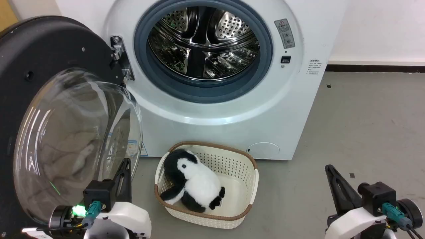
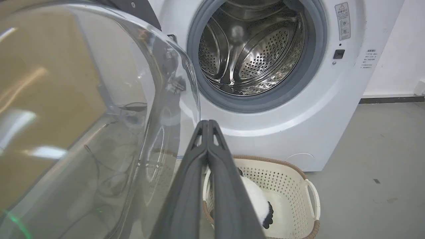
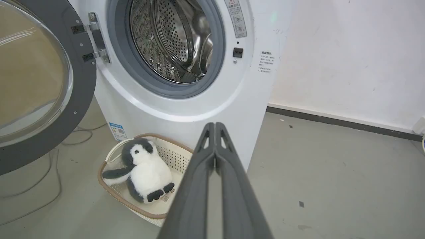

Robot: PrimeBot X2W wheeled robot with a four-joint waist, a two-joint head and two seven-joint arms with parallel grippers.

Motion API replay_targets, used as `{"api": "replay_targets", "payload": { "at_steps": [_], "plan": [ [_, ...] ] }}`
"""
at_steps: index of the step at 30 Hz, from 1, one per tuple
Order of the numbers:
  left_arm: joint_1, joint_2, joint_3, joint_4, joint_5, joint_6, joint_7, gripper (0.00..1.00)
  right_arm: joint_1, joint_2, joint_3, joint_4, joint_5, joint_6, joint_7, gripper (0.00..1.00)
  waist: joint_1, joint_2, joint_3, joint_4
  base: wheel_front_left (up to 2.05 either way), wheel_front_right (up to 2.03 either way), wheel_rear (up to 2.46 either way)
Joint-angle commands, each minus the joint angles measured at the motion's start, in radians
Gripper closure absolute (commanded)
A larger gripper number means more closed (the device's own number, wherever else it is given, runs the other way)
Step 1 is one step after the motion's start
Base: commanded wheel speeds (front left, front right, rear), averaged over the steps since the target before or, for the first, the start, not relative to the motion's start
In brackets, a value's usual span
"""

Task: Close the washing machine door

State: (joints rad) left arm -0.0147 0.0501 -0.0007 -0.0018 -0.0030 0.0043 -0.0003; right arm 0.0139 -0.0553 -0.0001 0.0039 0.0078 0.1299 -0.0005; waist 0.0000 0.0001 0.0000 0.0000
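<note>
Grey floor (image 1: 365,132), white wall (image 1: 382,30) behind. Washing machine (image 1: 232,116) in the middle, door (image 1: 20,66) swung wide open on the left (round glass bulging out). Left pincer (image 2: 208,124) pressed together, empty, close by the glass. Right pincer (image 3: 215,124) together too, empty, well apart. Basket (image 1: 252,162) with toy penguin (image 1: 196,179) below.
</note>
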Motion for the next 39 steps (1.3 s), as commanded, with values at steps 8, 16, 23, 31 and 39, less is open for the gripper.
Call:
{"api": "replay_targets", "payload": {
  "at_steps": [8, 16, 23, 31, 39],
  "plan": [
    [0.015, 0.000, 0.001, 0.002, 0.003, -0.004, 0.000, 1.00, -0.014, 0.005, 0.000, -0.004, -0.008, 0.001, 0.000, 1.00, 0.0000, -0.0001, 0.000, 0.000, 0.00, 0.00, 0.00],
    [0.015, 0.000, 0.001, 0.002, 0.003, -0.004, 0.000, 1.00, -0.014, 0.005, 0.000, -0.004, -0.008, 0.001, 0.000, 1.00, 0.0000, -0.0001, 0.000, 0.000, 0.00, 0.00, 0.00],
    [0.015, 0.000, 0.001, 0.002, 0.003, -0.004, 0.000, 1.00, -0.014, 0.005, 0.000, -0.004, -0.008, 0.001, 0.000, 1.00, 0.0000, -0.0001, 0.000, 0.000, 0.00, 0.00, 0.00],
    [0.015, 0.000, 0.001, 0.002, 0.003, -0.004, 0.000, 1.00, -0.014, 0.005, 0.000, -0.004, -0.008, 0.001, 0.000, 1.00, 0.0000, -0.0001, 0.000, 0.000, 0.00, 0.00, 0.00],
    [-0.001, 0.000, -0.005, 0.000, 0.000, 0.014, -0.011, 0.00, -0.001, 0.000, -0.007, 0.002, 0.006, 0.000, -0.011, 0.00, 0.0001, -0.0001, 0.001, 0.000, 0.00, 0.00, 0.00]
  ]
}}
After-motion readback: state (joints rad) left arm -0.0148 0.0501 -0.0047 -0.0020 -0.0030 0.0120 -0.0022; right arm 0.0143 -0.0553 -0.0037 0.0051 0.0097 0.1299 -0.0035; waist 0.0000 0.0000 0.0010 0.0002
